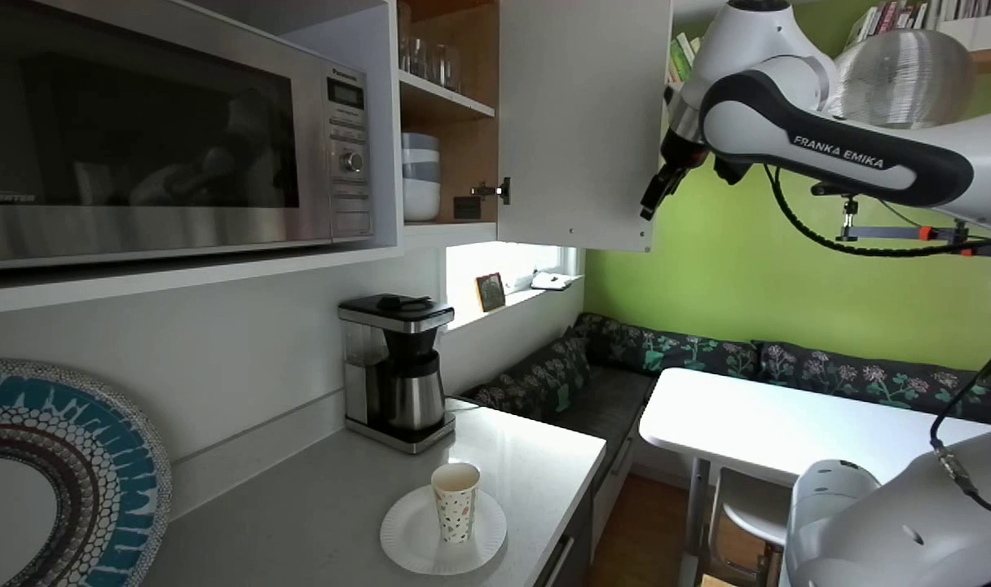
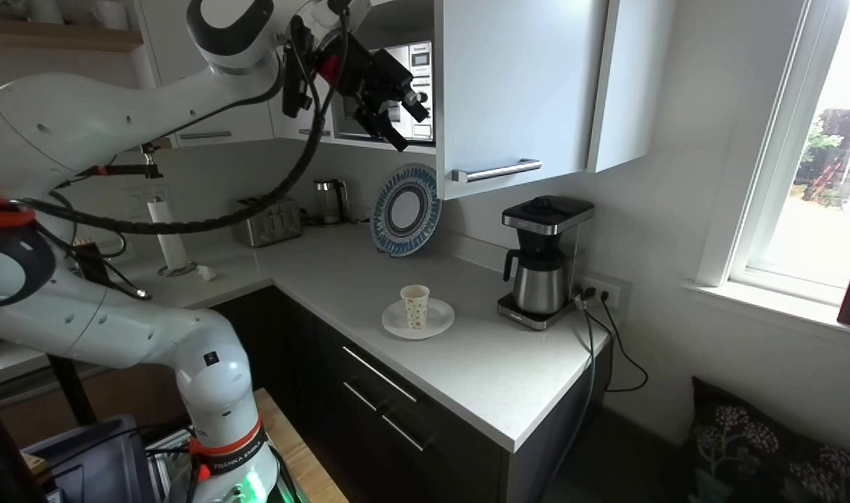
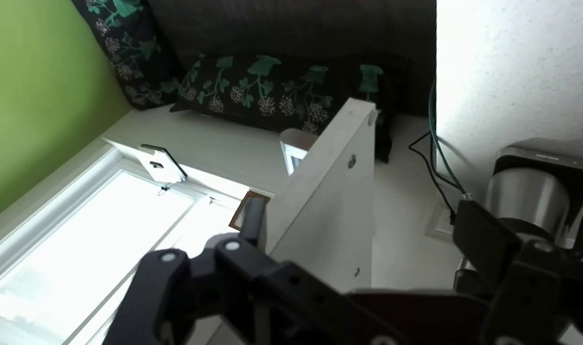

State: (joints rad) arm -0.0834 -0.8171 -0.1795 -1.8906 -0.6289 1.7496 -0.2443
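The hand [image 2: 409, 130] stands wide, its fingers [image 3: 481, 239] well apart, near the lower free corner of the open door [image 1: 581, 122]. In the wrist view the door's edge shows between the fingers; whether either finger touches it cannot be told. The door hangs from a cabinet [image 1: 473, 151], where glasses [image 1: 430, 63] stand on a shelf [image 1: 447, 94] above stacked bowls [image 1: 420, 179]. A microwave [image 1: 169, 130] sits beside the cabinet. Below, on the counter [image 1: 259, 522], a dotted cup [image 1: 455, 509] stands upright on a white plate [image 1: 404, 534], near a coffee maker [image 1: 410, 359].
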